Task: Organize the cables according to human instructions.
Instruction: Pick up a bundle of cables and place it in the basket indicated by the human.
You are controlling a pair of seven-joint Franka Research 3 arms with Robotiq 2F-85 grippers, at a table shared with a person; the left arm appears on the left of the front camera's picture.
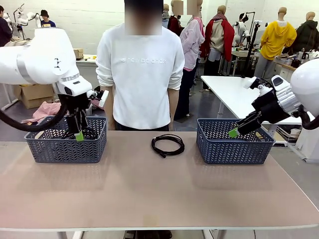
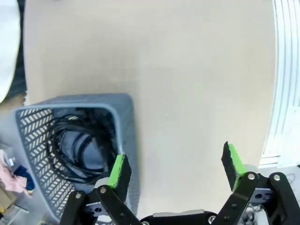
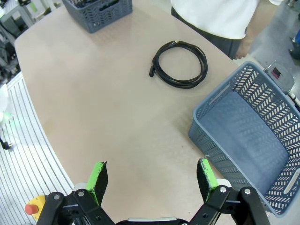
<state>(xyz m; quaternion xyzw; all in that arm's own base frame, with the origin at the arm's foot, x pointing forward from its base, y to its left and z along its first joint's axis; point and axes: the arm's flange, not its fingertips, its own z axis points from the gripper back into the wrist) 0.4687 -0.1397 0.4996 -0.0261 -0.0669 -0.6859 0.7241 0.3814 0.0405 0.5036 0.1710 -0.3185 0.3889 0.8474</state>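
The table (image 1: 149, 199) was bare along its near edge. One coiled cable (image 1: 168, 144) was laid near the far edge, midway between two grey baskets. The left gripper (image 2: 176, 171) was held with jaws spread over the near rim of the left basket (image 1: 65, 147), in which further coiled cables (image 2: 77, 150) were contained. The right gripper (image 3: 152, 176) was held spread, gripping nothing, beside the right basket (image 1: 234, 147).
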